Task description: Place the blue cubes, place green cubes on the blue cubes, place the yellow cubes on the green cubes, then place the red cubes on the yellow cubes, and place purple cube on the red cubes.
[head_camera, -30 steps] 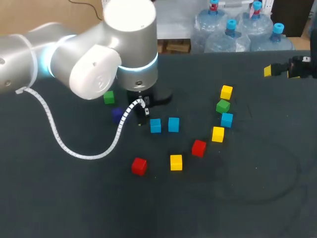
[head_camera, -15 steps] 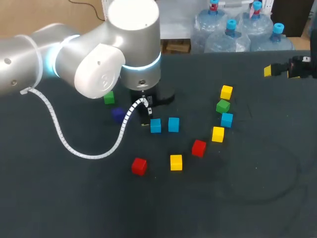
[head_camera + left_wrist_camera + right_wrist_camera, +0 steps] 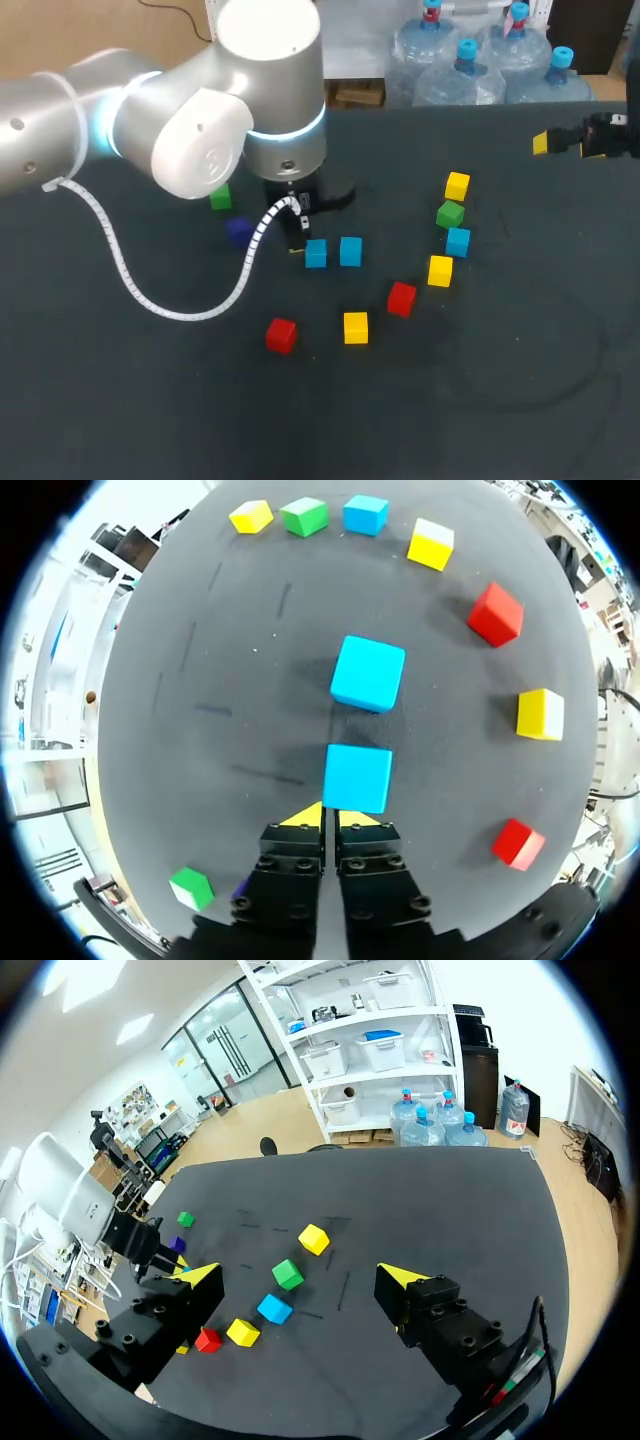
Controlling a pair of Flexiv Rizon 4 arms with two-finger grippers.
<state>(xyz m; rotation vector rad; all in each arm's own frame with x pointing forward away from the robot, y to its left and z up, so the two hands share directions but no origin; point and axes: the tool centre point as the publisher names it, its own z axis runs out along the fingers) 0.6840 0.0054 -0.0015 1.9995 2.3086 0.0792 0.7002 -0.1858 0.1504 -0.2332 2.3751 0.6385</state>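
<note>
Edged rightward, left claw (image 3: 330,816) sits just left of blue cube (image 3: 357,777).

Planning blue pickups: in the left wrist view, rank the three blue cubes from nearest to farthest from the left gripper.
1. Near blue cube: right ahead of the left gripper.
2. Middle blue cube: just beyond it.
3. Far blue cube: beside the green cube.

Purple cube (image 3: 240,886) mostly behind the left pincer (image 3: 331,820).
</note>
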